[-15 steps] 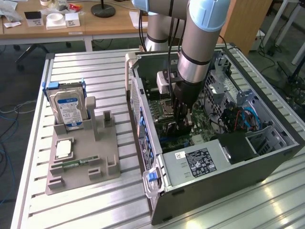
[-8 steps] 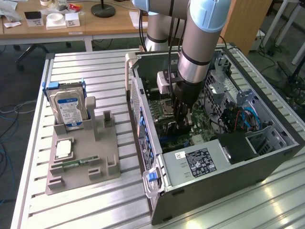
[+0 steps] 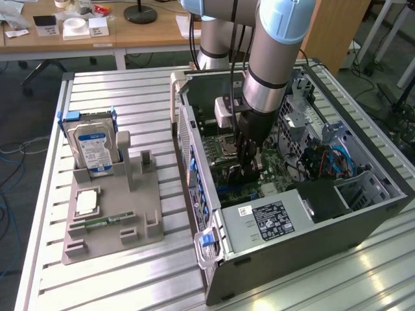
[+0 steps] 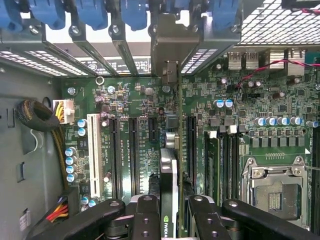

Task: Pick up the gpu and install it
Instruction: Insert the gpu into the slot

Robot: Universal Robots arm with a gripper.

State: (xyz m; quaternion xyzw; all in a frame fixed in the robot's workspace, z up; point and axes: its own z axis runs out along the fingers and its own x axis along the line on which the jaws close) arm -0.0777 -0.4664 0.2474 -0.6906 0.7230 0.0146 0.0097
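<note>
Tool [image 4: 169, 210] grips the gpu [image 4: 169, 175] over the motherboard [image 4: 220, 120]; case [image 3: 311, 253] on slatted metal table [image 3: 130, 272].

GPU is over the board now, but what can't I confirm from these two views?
- Whether the gpu has its connector edge in a slot: in the wrist view the card is seen edge-on and hides its own lower edge.
- The card in the exterior view: the tool and the arm cover it.
- The card's rear end in the wrist view, cut off by the picture's edge between the tool's fingers.
</note>
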